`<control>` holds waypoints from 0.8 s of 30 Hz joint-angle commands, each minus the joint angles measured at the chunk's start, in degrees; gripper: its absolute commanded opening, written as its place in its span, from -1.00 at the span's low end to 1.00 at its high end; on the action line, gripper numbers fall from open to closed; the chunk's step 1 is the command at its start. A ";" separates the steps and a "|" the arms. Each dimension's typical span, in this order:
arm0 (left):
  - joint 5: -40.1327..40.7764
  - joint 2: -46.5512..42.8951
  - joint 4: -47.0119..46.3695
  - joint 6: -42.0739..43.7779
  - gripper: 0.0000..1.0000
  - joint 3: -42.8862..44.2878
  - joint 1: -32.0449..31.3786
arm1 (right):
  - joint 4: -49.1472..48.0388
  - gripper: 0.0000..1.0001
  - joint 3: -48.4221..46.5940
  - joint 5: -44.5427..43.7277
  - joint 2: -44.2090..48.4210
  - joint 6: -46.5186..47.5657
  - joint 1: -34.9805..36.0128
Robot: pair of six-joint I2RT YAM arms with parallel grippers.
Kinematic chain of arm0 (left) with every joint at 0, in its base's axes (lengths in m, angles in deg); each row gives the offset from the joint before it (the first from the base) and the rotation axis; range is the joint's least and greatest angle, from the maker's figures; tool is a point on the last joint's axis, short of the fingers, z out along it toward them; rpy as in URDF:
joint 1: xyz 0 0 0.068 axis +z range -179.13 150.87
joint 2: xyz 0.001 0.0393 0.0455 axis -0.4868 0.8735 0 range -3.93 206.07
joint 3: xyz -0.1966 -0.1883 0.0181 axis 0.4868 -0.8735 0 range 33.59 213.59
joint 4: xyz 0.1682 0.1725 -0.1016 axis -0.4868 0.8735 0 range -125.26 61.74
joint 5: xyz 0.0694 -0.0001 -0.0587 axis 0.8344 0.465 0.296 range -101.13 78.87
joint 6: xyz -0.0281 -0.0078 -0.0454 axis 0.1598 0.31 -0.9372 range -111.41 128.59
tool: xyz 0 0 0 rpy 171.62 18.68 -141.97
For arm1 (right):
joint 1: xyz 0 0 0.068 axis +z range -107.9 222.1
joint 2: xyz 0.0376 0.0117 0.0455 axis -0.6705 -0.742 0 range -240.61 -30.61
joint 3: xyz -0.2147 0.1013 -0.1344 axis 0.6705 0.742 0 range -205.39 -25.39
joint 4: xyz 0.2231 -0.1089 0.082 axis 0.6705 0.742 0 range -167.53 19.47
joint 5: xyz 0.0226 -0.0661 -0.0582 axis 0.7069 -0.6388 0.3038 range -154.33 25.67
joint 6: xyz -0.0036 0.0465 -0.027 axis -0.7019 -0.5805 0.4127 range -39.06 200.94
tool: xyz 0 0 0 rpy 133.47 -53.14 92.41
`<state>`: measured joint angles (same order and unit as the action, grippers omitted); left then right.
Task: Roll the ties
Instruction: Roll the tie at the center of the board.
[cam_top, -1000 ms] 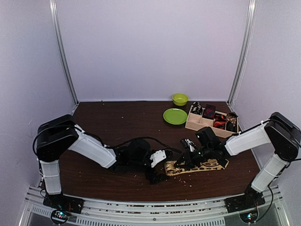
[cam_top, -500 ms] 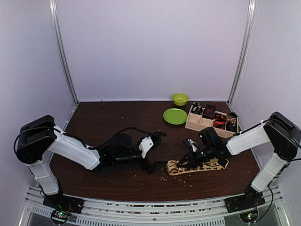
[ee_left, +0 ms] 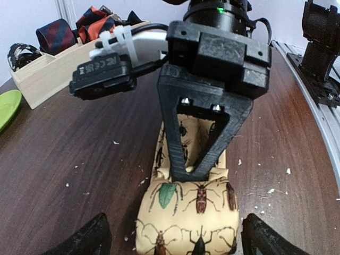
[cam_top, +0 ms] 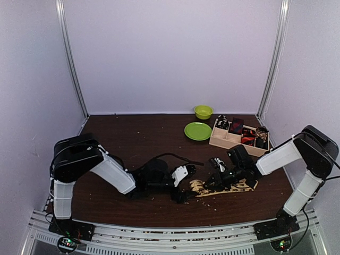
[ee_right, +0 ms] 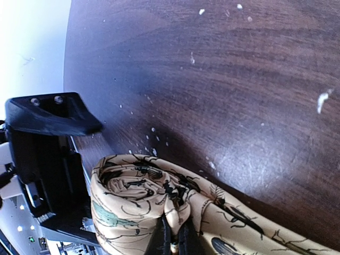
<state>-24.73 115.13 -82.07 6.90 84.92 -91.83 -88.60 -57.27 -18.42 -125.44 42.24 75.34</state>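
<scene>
The tan tie (cam_top: 234,187) with dark insect prints lies flat on the table, its left end wound into a roll (cam_top: 197,186). In the left wrist view the roll (ee_left: 186,212) sits between my left gripper's open fingers (ee_left: 87,239), which stand on either side of it without touching. My left gripper (cam_top: 183,192) is just left of the roll. My right gripper (cam_top: 215,181) comes down on the roll's right side, shut on a fold of the tie (ee_right: 183,204). Its fingertips (ee_right: 169,241) show at the bottom edge. Dark, red and patterned tie bundles (cam_top: 236,126) sit in the wooden tray.
The wooden compartment tray (cam_top: 223,140) stands at the back right, and it also shows in the left wrist view (ee_left: 58,71). A green plate (cam_top: 197,130) and a green bowl (cam_top: 203,111) are behind the work area. White crumbs dot the brown table.
My left arm swung out to the left half a second ago and has come back, its open gripper now around the roll. My right gripper stays shut on the tie.
</scene>
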 commanded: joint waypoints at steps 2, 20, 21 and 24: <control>-3.78 4.95 -5.34 -1.89 0.67 4.90 -0.58 | 5.63 -1.00 1.39 -7.40 -4.57 0.79 0.96; -2.42 3.14 7.69 1.98 -0.35 0.29 -0.67 | 12.66 -0.58 -3.07 -7.50 5.82 1.62 1.70; -2.31 2.92 8.29 2.22 -0.36 0.44 -0.67 | 14.18 -0.52 -3.36 -7.52 7.27 1.85 0.83; -1.70 3.46 13.82 4.00 -0.39 3.56 -0.67 | 17.76 -0.37 -2.97 -7.98 11.84 2.83 -2.12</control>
<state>-27.40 118.17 -79.23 7.97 87.32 -92.35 -78.90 -60.02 -23.49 -119.01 43.07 76.30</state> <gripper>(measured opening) 0.365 0.281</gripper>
